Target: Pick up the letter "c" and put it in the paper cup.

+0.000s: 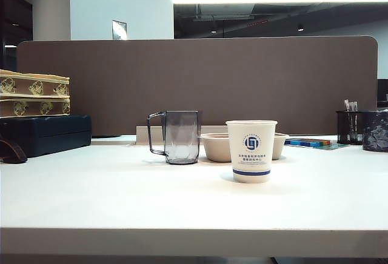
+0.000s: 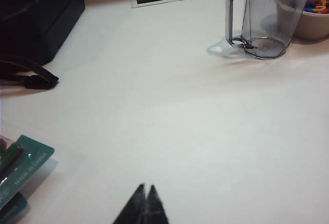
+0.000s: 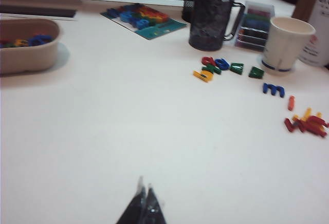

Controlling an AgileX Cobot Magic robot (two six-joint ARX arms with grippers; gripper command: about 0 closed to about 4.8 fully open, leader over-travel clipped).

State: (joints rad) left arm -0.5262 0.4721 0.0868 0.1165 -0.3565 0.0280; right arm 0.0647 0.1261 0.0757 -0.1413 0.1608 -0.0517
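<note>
The white paper cup (image 1: 251, 152) with a blue logo and blue band stands upright mid-table in the exterior view, just in front of the beige bowl (image 1: 213, 146). The right wrist view shows a white paper cup (image 3: 285, 43) with a blue band standing far from my right gripper (image 3: 144, 183), which is shut and empty over bare table. Small coloured letters (image 3: 222, 66) lie near that cup. Some are clear enough to read, but I cannot pick out the letter "c". My left gripper (image 2: 145, 187) is shut and empty above bare table. Neither gripper appears in the exterior view.
A clear grey handled mug (image 1: 176, 137) (image 2: 267, 16) stands left of the bowl. A black case (image 1: 45, 134) sits at the far left. A dark mug (image 3: 211, 23), a letter card (image 3: 141, 18) and red-orange letters (image 3: 307, 124) lie on the right side. Green packets (image 2: 20, 170) lie near the left gripper.
</note>
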